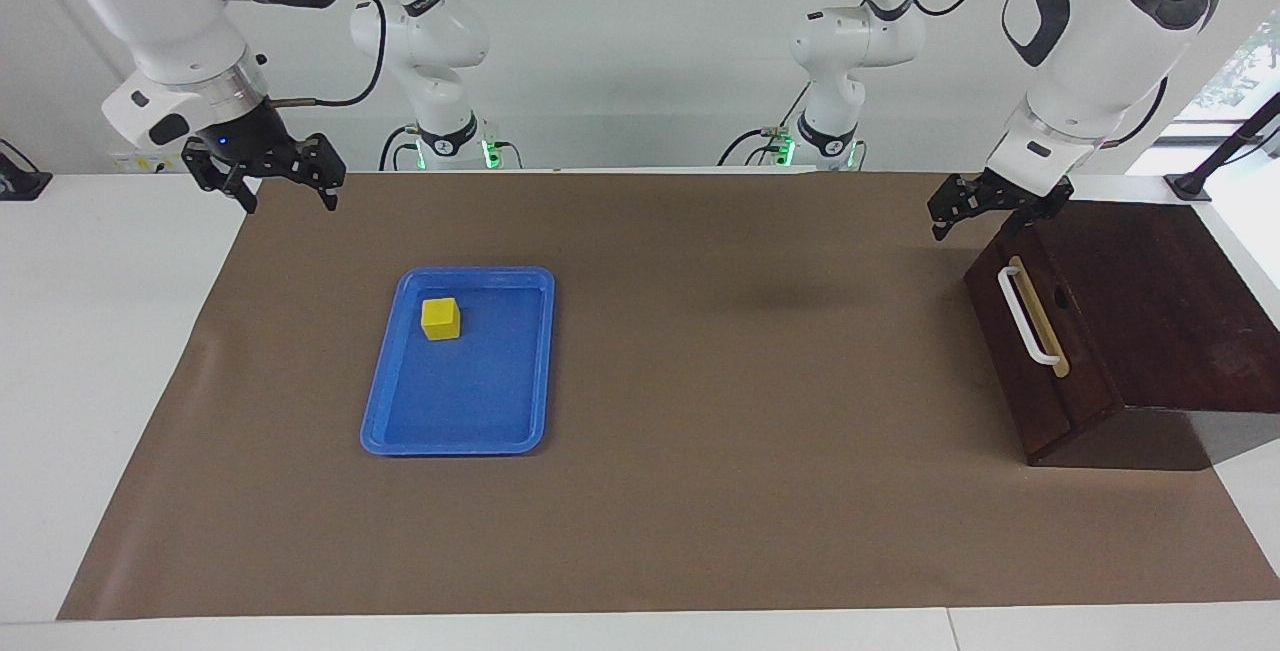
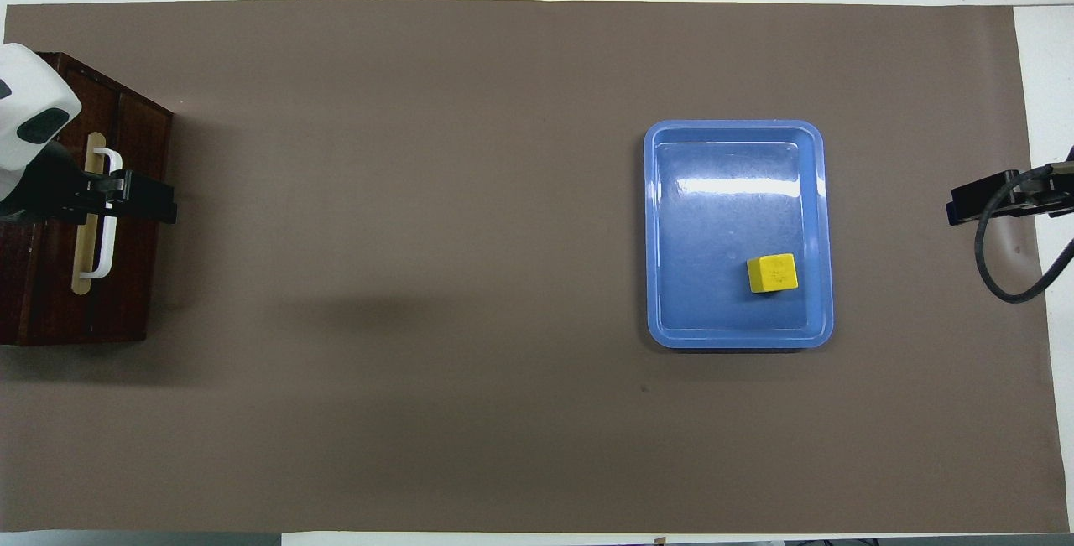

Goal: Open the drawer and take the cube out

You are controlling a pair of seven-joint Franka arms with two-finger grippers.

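With the cube [image 1: 440, 318] resting in the tray [image 1: 520, 371] and the drawer [image 1: 1040, 351] shut, the right gripper [image 1: 268, 181] and left gripper [image 1: 975, 203], both spread wide and empty, should simply lift clear.
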